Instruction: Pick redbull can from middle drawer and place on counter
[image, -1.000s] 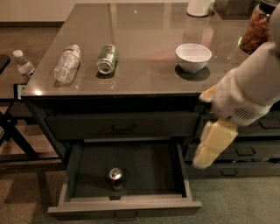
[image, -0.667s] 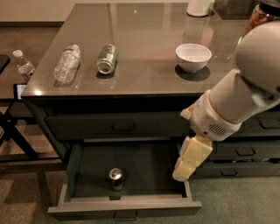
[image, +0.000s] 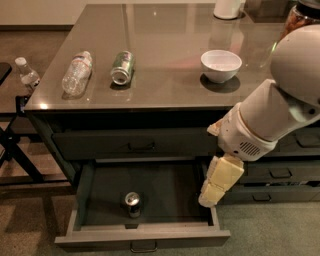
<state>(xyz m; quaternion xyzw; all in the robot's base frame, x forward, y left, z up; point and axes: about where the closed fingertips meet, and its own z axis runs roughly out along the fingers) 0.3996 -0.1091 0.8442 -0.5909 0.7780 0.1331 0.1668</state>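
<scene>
The redbull can (image: 132, 203) stands upright on the dark floor of the open middle drawer (image: 145, 238), near its front and left of centre. Its silver top with the pull tab faces up. My gripper (image: 219, 184) hangs on the white arm over the drawer's right end, pointing down, about a third of the drawer's width to the right of the can and above it. It holds nothing that I can see. The counter (image: 165, 40) is the glossy grey-brown top above the drawers.
On the counter lie a green can (image: 122, 67) and a clear plastic bottle (image: 76, 73); a white bowl (image: 220, 64) stands to the right. The top drawer (image: 135, 145) is closed. Narrower drawers (image: 280, 173) sit behind my arm. A small bottle (image: 26, 74) stands at far left.
My arm and gripper swung left and down from beside the cabinet to over the drawer's right end. The can and drawer have not moved.
</scene>
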